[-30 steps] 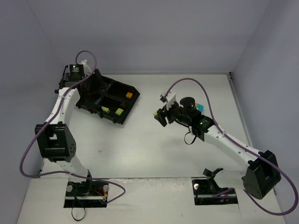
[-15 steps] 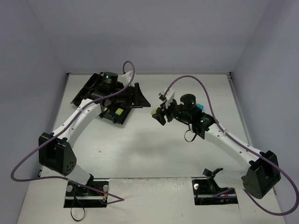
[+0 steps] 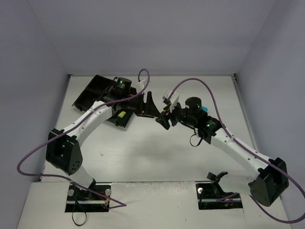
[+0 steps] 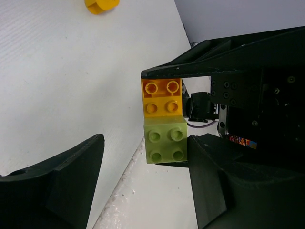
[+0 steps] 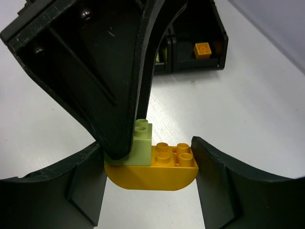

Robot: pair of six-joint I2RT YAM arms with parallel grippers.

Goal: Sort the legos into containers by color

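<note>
My right gripper [image 5: 150, 179] is shut on a curved orange lego [image 5: 157, 172] with a yellow-green lego [image 5: 143, 143] stuck on its top, held above the table. In the left wrist view the orange lego [image 4: 162, 98] and the yellow-green lego [image 4: 166, 141] show one above the other. My left gripper [image 4: 143, 186] is open, its fingers on either side of the yellow-green lego. One left finger [image 5: 109, 71] covers part of that brick. The two grippers meet at mid-table, left [image 3: 151, 104] and right [image 3: 165, 117]. The black tray [image 3: 93, 88] lies at the back left.
The tray [image 5: 217, 38] holds an orange brick [image 5: 202, 49] in one compartment and a yellow-green brick [image 3: 121, 115] in another. A teal brick [image 3: 204, 109] lies behind my right arm. A yellow-orange piece [image 4: 101, 5] lies on the table.
My left arm has swung right from over the tray to my right gripper and now straddles the yellow-green lego. My right gripper has barely moved.
</note>
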